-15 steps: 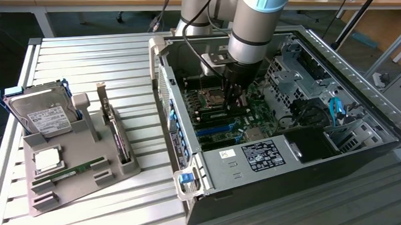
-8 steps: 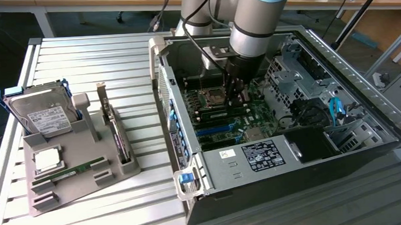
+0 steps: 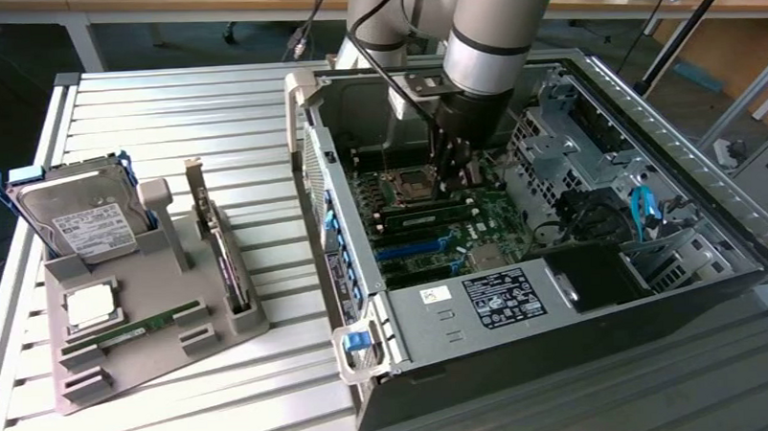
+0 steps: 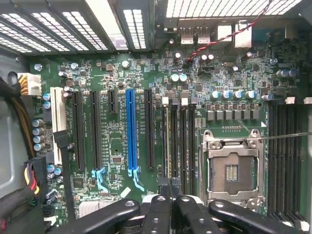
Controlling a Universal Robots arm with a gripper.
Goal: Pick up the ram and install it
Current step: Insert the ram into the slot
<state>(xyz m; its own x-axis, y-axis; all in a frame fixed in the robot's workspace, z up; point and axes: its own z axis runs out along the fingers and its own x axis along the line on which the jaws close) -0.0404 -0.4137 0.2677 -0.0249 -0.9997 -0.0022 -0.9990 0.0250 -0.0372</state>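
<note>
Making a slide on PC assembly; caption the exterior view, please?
Arm's end effector lowered inside the open computer case above the motherboard; a ram stick lies on the tray.

**Ram sticks.** One ram stick (image 3: 139, 329) is lying flat and lengthwise in a groove of the grey holder, at the exterior view's left, well apart from the open computer case. It is showing as a long, narrow green strip, slanting from near left to far right. Its near-left end is resting just beside the square silver chip. A second ram stick (image 4: 168, 141) is standing on edge in a black memory slot on the green board inside the case. It is presenting its broad green side with a white label and running the slot's whole length.
</note>
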